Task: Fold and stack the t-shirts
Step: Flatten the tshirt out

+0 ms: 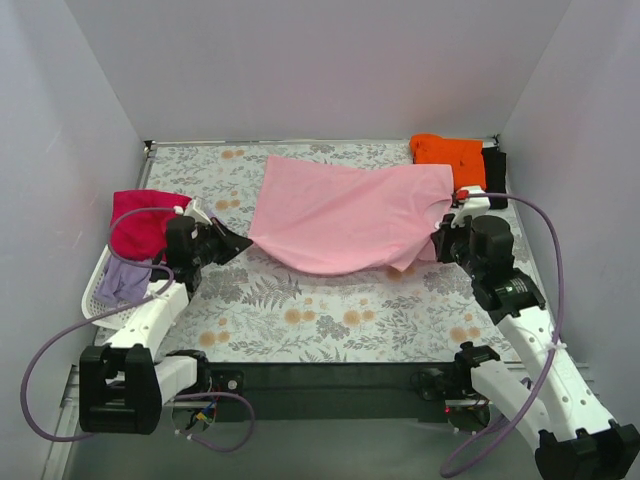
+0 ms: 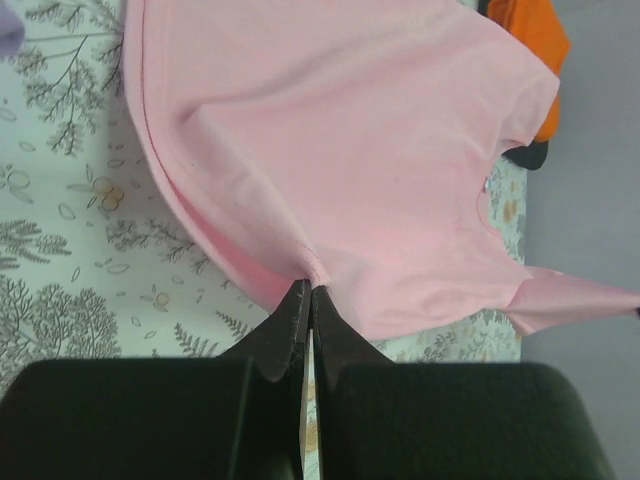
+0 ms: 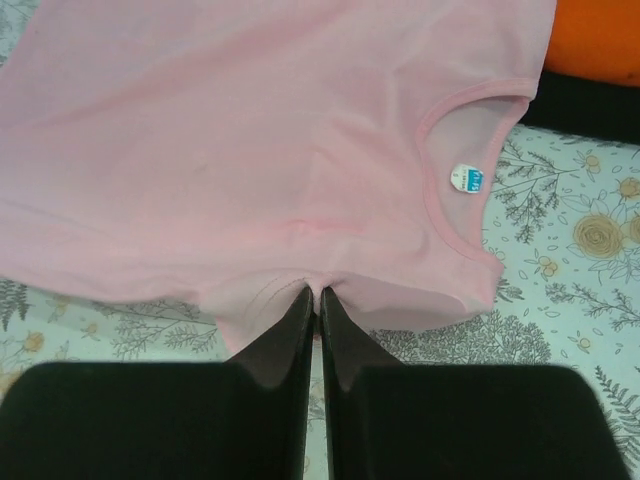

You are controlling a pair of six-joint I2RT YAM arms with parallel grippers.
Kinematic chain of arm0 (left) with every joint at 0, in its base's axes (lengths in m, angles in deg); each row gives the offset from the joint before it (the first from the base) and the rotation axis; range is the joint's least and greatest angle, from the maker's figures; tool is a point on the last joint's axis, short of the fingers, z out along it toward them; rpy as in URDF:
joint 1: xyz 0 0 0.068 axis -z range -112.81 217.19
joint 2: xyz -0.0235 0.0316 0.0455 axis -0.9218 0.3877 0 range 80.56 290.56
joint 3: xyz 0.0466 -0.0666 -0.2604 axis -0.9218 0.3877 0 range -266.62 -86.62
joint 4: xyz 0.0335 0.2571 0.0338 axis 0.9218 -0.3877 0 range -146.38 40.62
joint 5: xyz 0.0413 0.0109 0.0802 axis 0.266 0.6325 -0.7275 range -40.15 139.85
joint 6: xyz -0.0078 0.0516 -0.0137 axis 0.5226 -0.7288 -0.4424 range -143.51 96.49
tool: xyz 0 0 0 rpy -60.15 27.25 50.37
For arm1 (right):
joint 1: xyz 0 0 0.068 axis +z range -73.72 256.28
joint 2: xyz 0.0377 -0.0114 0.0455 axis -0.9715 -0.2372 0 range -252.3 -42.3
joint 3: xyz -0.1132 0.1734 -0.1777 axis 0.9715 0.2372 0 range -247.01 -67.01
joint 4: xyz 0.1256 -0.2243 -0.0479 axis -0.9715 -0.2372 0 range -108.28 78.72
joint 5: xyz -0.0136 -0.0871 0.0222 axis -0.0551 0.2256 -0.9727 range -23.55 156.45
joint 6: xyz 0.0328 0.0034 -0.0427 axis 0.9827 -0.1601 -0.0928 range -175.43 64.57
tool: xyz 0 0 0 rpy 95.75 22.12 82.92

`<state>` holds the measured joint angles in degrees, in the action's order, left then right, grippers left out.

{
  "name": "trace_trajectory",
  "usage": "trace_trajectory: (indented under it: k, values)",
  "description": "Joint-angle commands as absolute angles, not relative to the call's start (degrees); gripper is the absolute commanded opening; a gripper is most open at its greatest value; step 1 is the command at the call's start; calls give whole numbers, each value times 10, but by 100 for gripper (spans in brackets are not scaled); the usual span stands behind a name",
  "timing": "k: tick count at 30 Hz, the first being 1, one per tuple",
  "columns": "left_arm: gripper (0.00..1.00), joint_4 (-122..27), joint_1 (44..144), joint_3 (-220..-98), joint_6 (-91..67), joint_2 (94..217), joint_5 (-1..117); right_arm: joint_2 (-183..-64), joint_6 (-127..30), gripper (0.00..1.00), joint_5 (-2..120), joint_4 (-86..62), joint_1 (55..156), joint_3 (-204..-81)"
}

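At the near left of the counter [image 1: 300, 325], a white laundry basket [image 1: 98, 298] sits beside the left arm. A lavender t-shirt [image 1: 125, 281] lies in it, with a magenta-red t-shirt [image 1: 140, 220] heaped at its far end.

Further in, the two arms reach toward each other across the floral-patterned surface. The left end effector [image 1: 243, 243] has its fingers closed on the left edge of the light pink t-shirt [image 1: 345, 215]. In the left wrist view the two black fingertips are nearly closed, with a narrow gap, and a small pucker of pink cloth is pinched between them at a stitched edge [image 2: 305, 290].

The right end effector [image 1: 437, 243] is likewise clamped on the shirt's right side. Its wrist view shows the fingertips closed on the cloth edge [image 3: 316, 293] just beside the collar [image 3: 470, 240]. A small white-and-blue neck label [image 3: 465, 177] shows inside the neckline.

The pink shirt is spread between the two end effectors, across the middle of the counter and reaching toward the far side. Its near edge curves down between the grips. Whether that edge rests on the counter cannot be told.

At the far right corner lies an orange t-shirt [image 1: 447, 157]. A black t-shirt [image 1: 494, 165] touches its right side, just beyond the pink shirt's collar end.
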<state>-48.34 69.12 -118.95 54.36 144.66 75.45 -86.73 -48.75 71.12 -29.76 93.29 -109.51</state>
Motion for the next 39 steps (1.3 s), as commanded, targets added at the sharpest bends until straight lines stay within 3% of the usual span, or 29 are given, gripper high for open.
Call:
trace_trajectory:
  k: [1,11,12,13,14,16,17,18,20,22,26,30,39]
  values:
    - [0,-482,703,-1169,542,1392,696,-834,-461,1,680,-356,939,-1104]
    - [3,-546,726,-1137,563,1303,643,-796,-415,1,628,-506,953,-1099]
    - [10,-557,737,-1141,563,1294,634,-789,-411,1,623,-518,954,-1104]
    - [33,-577,744,-1144,566,1283,614,-783,-404,1,621,-543,955,-1108]
    - [44,-590,748,-1148,567,1275,604,-780,-402,1,621,-556,956,-1110]
    - [65,-613,759,-1160,572,1248,574,-777,-400,16,626,-579,956,-1117]
    - [87,-624,762,-1162,575,1216,549,-773,-399,25,638,-594,956,-1126]
    - [91,-626,763,-1169,574,1200,538,-768,-398,30,643,-597,956,-1132]
    - [92,-628,763,-1183,568,1180,526,-756,-398,61,649,-592,956,-1152]
    - [92,-625,764,-1203,563,1191,527,-757,-410,67,648,-572,956,-1161]
    - [93,-576,778,-1206,557,1280,570,-788,-423,66,597,-515,958,-1122]
    - [93,-497,850,-1220,552,1405,532,-810,-387,59,560,-416,995,-1017]
    - [95,-406,958,-1359,526,1686,546,-912,-317,49,679,-291,1185,-965]
